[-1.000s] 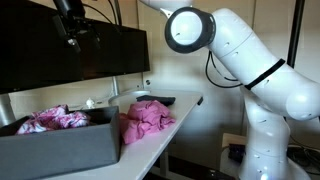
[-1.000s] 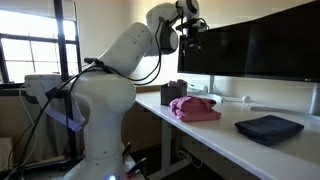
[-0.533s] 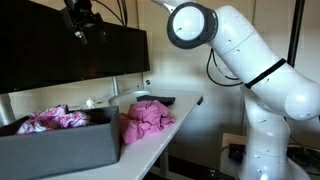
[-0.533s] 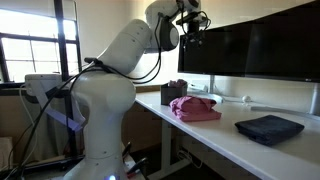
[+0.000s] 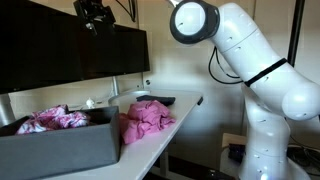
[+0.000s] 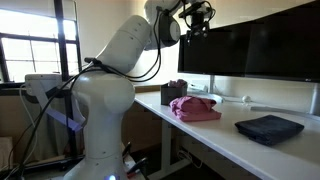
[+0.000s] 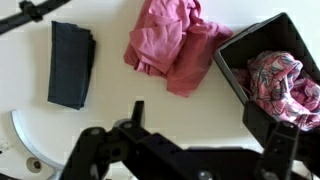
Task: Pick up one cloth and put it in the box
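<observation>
A plain pink cloth [image 7: 168, 45] lies crumpled on the white table beside the dark grey box [image 7: 232, 76]. It also shows in both exterior views [image 5: 146, 120] [image 6: 195, 108]. The box [image 5: 60, 148] [image 6: 174, 92] holds a patterned pink cloth [image 7: 285, 85] [image 5: 52, 120]. A folded dark blue cloth [image 7: 70, 65] [image 6: 268, 128] lies further along the table. My gripper [image 7: 210, 125] is open and empty, high above the table near the top of the monitor [image 5: 97, 15] [image 6: 197, 18].
A large black monitor [image 5: 70, 50] [image 6: 260, 50] stands along the back of the table, with its white round foot [image 7: 25, 150] on the table surface. The table's front edge [image 5: 175, 125] drops off next to the robot base.
The gripper has risen and drifted away from above the box towards the monitor's top edge. The cloths and the box have not moved.
</observation>
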